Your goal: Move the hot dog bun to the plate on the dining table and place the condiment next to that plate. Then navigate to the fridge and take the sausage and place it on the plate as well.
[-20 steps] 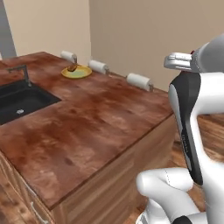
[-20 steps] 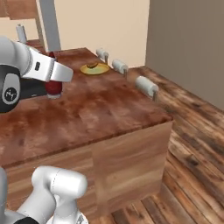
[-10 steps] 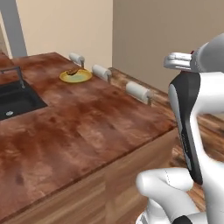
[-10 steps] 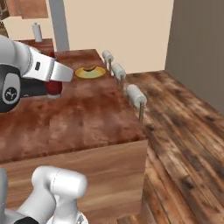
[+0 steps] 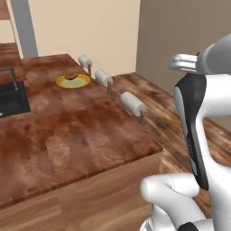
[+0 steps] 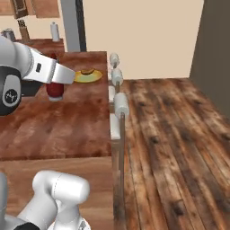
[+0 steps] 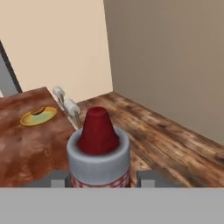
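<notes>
My gripper (image 7: 101, 178) is shut on the condiment (image 7: 99, 151), a dark red bottle with a pale cap band, carried upright above the dining table (image 5: 85, 131). From the right base view the condiment (image 6: 55, 91) hangs under my gripper (image 6: 56, 84), over the near half of the reddish wood top. The plate (image 5: 63, 83), yellow-rimmed, lies at the table's far end with the hot dog bun (image 5: 72, 76) on it. The same plate (image 6: 93, 78) and bun (image 6: 86, 71) sit just beyond the bottle, and the plate (image 7: 30, 118) appears left of it in the hand view.
White stools (image 5: 132, 103) (image 6: 120, 104) line the table's right edge. A black sink (image 5: 12, 98) with faucet is inset at the left. Plank floor (image 6: 170, 134) spreads to the right, beige walls behind, and a grey upright panel (image 6: 69, 22) stands beyond the table.
Both base views have swung as the base moves: the table's right edge and the floor have come into view. The bottle stays in the shut gripper.
</notes>
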### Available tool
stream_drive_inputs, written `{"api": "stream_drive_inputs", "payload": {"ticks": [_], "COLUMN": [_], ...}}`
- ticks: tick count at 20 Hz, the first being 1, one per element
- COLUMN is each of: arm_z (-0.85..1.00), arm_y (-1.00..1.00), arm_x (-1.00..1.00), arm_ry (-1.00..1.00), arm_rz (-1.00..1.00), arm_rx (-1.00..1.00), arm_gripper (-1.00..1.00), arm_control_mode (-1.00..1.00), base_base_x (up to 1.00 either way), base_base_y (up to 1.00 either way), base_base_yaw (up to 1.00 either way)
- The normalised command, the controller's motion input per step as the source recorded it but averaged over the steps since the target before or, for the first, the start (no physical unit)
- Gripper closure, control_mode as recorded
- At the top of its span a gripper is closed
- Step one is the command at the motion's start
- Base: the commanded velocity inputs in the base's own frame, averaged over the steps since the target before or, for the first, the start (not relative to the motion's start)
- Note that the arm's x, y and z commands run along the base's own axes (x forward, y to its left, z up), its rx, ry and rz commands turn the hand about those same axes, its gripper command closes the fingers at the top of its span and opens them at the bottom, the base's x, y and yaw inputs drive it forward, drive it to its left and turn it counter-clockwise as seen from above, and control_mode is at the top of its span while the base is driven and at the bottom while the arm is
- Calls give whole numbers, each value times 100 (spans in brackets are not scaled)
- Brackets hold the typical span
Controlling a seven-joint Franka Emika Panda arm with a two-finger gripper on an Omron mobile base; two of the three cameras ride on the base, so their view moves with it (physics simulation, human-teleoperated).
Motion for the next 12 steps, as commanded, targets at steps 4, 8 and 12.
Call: {"api": "stream_drive_inputs", "payload": {"ticks": [4,8,12], "arm_z": [0,0,0], "arm_y": [0,0,0], "arm_x": [0,0,0], "arm_ry": [0,0,0], "arm_rz": [0,0,0], "arm_rx": [0,0,0], "arm_gripper": [100,100,100], "arm_control_mode": [100,100,100], "base_base_x": [23,23,34], "base_base_y": [-100,-100,-100], "base_base_yaw": [36,37,43]}}
